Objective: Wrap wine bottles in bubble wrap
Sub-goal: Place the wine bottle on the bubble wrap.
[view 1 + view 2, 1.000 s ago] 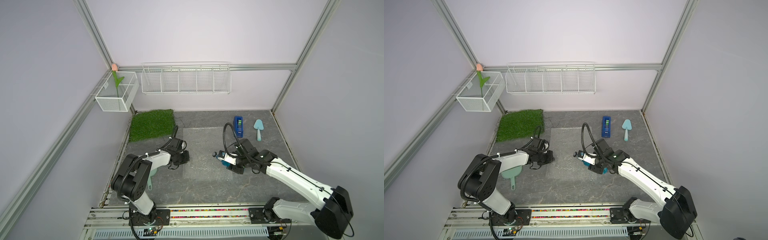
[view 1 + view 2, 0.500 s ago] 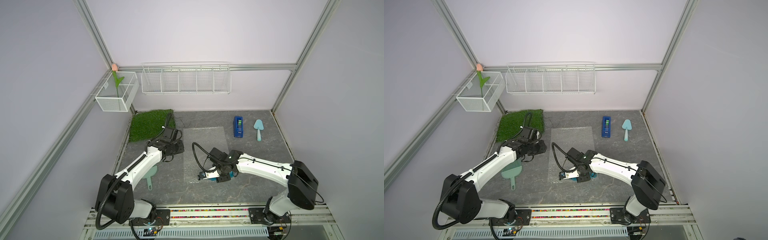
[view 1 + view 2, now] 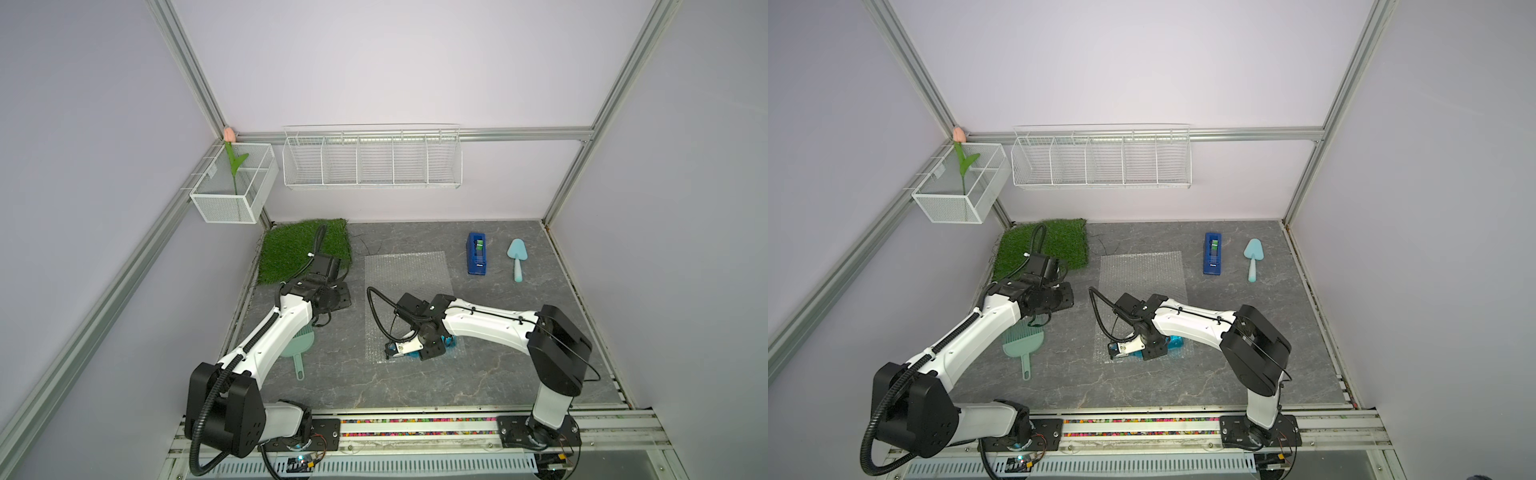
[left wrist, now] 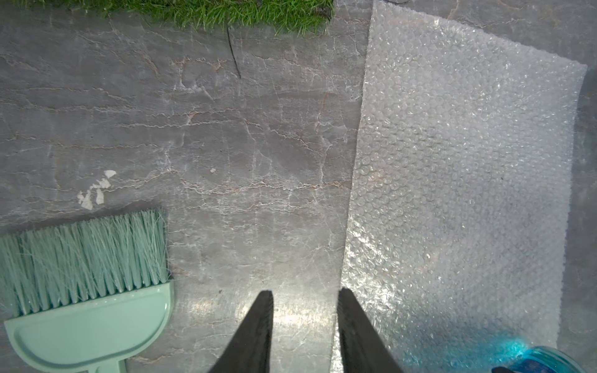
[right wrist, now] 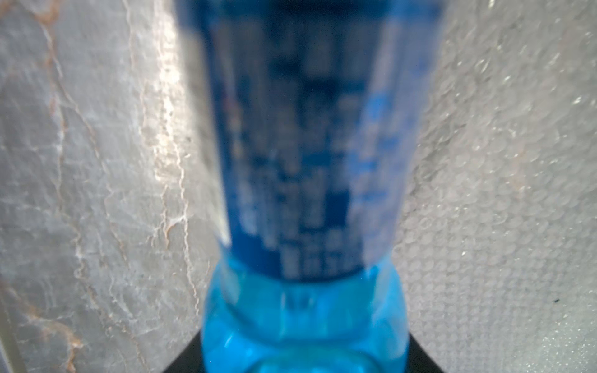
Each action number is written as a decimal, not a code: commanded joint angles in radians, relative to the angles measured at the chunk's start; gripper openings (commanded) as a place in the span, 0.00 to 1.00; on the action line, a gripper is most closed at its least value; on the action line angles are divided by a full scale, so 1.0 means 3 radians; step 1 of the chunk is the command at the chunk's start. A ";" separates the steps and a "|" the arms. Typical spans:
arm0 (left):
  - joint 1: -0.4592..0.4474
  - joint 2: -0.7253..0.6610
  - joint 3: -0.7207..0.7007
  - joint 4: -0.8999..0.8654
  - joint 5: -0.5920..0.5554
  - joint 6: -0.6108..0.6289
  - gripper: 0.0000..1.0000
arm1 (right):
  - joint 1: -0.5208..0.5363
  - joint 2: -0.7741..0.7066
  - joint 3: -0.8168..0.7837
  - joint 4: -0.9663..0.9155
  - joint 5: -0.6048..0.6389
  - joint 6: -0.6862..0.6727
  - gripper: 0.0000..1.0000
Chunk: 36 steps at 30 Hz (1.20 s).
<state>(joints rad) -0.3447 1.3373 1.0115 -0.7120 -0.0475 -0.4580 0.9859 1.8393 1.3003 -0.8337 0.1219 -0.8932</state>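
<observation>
Pointing left, bottle [image 3: 1174,341] across bubble wrap [image 3: 407,278]

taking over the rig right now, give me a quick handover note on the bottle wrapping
Left hand: empty, fingers slightly apart, over the bare table beside the bubble wrap, on its left-arm side.
Right hand: shut on the blue bottle, held sideways and low at the sheet's near end; I cannot tell whether it touches the sheet.
Done: sheet spread flat, bottle brought to it.
Left: release the bottle and roll the sheet around it; nothing is wrapped yet. Tape dispenser lies untouched to the right of the sheet.
</observation>
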 commanded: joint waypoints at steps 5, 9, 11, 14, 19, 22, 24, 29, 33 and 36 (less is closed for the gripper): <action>0.0021 0.0021 0.0018 -0.0071 -0.0078 0.0087 0.38 | -0.0072 0.0110 0.0292 -0.0493 -0.0146 0.0120 0.18; 0.0024 0.0041 0.0048 -0.0080 -0.0132 0.0105 0.39 | -0.0115 0.0285 0.0439 -0.0569 -0.0193 0.0280 0.22; 0.0024 0.0022 0.0062 -0.0091 -0.0166 0.0115 0.40 | -0.0121 0.0383 0.0490 -0.0565 -0.0196 0.0336 0.24; 0.0029 -0.0004 0.0075 -0.0125 -0.0199 0.0135 0.42 | -0.0144 0.0418 0.0464 -0.0438 -0.0273 0.0384 0.28; 0.0034 -0.0004 0.0094 -0.0185 -0.0255 0.0161 0.45 | -0.0182 0.0554 0.0553 -0.0377 -0.0238 0.0446 0.54; 0.0034 -0.0029 0.0130 -0.0211 -0.0282 0.0182 0.48 | -0.0223 0.0521 0.0557 -0.0387 -0.0317 0.0476 0.69; 0.0036 -0.0045 0.0159 -0.0219 -0.0307 0.0218 0.50 | -0.0254 0.0446 0.0522 -0.0356 -0.0383 0.0502 0.87; 0.0034 -0.0065 0.0262 -0.0279 -0.0362 0.0268 0.57 | -0.0346 0.0272 0.0531 -0.0328 -0.0563 0.0565 0.88; 0.0035 -0.0116 0.0357 -0.0281 -0.0355 0.0364 0.67 | -0.0473 -0.0093 0.0403 -0.0178 -0.0829 0.0620 0.88; 0.0035 -0.0169 0.0412 -0.0175 -0.0141 0.0628 0.75 | -0.0603 -0.0445 0.0212 -0.0011 -0.1029 0.0682 0.88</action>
<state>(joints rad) -0.3401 1.3197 1.0969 -0.7681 -0.1287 -0.3443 0.8371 1.8133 1.4105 -0.8810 -0.0856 -0.7139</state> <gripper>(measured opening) 0.735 0.881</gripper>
